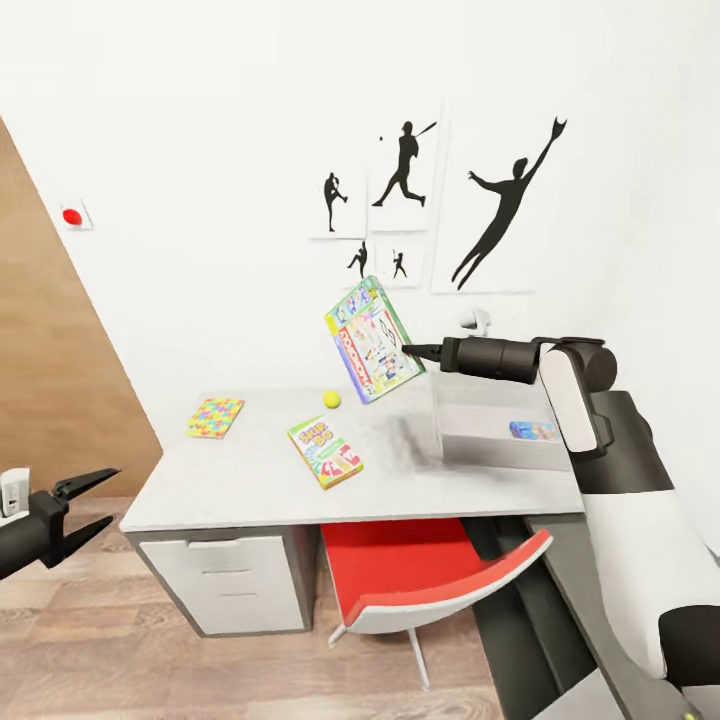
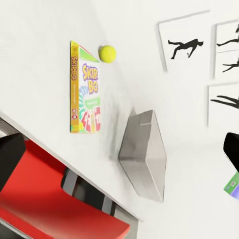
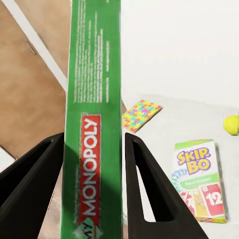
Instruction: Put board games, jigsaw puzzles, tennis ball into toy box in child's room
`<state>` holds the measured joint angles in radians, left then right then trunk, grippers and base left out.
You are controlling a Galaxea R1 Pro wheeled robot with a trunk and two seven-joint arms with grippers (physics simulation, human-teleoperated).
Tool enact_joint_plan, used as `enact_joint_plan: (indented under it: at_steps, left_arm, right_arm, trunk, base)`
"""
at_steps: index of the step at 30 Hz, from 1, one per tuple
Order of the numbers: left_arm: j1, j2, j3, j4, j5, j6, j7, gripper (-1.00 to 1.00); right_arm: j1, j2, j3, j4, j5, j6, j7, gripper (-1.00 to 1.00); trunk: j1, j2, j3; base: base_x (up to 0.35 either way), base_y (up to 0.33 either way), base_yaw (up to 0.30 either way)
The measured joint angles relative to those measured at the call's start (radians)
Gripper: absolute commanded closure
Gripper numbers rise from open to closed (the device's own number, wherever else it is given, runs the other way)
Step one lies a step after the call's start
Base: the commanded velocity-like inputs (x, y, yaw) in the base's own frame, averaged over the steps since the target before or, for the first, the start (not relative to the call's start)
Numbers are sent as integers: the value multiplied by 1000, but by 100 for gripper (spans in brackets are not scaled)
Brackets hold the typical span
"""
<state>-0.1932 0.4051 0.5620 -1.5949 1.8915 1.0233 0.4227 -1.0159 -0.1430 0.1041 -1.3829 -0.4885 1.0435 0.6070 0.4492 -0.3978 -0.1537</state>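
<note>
Right pincer pinching Monopoly box by one edge, aloft and tilted, just beside the toy box on its ball side. Pinched across the narrow green spine: likely to swing or slip out if jolted. Could catch the toy box's clear near wall and drop onto the tabletop. Could also land on the small item already inside. Skip-Bo, ball and puzzle on the tabletop, beyond the Monopoly box from the toy box. Left pincer spread, empty, well apart from the toy box.
</note>
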Motion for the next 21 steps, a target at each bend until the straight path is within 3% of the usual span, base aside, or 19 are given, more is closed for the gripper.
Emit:
enact_joint_plan:
  at_steps: [11, 21]
  left_arm:
    - [0, 0, -1, 0, 0, 0, 2, -100]
    - [0, -1, 0, 2, -2, 0, 0, -100]
  right_arm:
    - [1, 0, 0, -4, -7, 2, 1, 100]
    - [17, -9, -1, -57, -6, 1, 1, 100]
  trunk:
    - [0, 0, 0]
    - [0, 0, 0]
  base:
    - [14, -82, 290]
    - [132, -221, 50]
